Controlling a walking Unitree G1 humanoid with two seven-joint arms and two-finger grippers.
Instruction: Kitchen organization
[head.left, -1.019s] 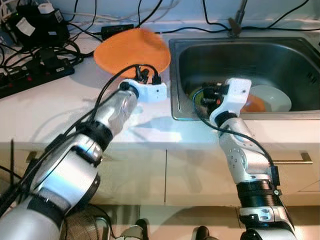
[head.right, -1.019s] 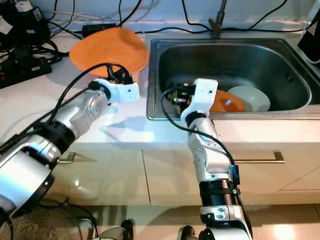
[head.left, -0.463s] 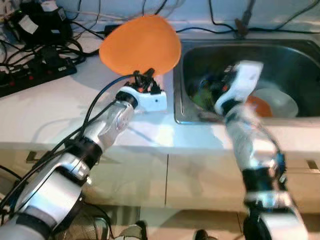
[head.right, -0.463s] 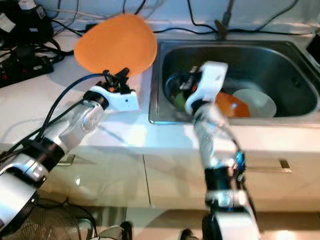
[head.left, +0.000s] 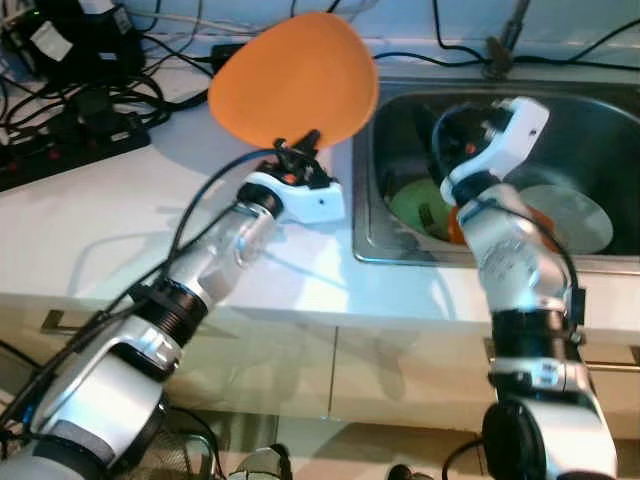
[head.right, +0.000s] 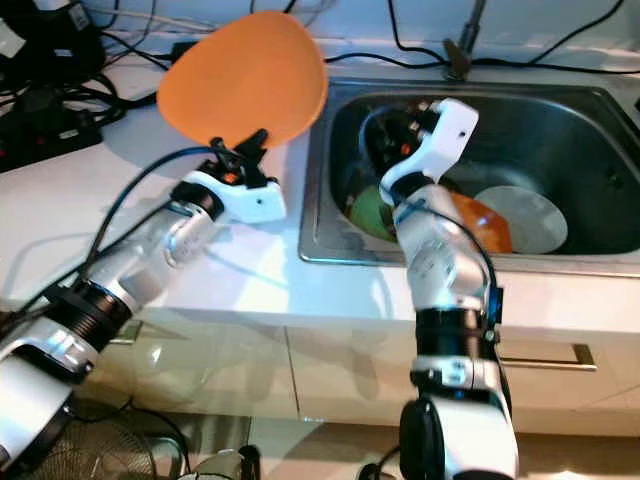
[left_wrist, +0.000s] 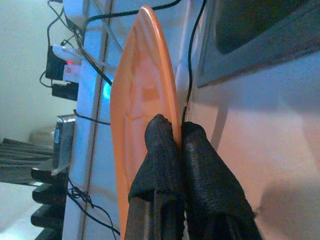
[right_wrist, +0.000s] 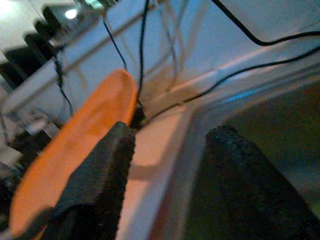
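From my screen the orange plate (head.left: 293, 80) looks like smooth matt plastic. The left end effector (left_wrist: 172, 150) pinches its rim with black fingers (left_wrist: 200, 170) that have a rough, woven-looking surface. The sink (head.right: 590, 110) is brushed steel with a dull sheen. The table (head.left: 90, 230) is white, smooth and glossy, throwing back light. Both arms wear polished silver metal.

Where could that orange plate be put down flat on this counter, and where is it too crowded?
The left claw holds the orange plate tilted up above the counter. Bare white counter lies between the cables and the sink's left rim, down to the front edge. Crowded: the back left corner with its cables, and the sink, which holds a green dish, a white plate and the right claw.
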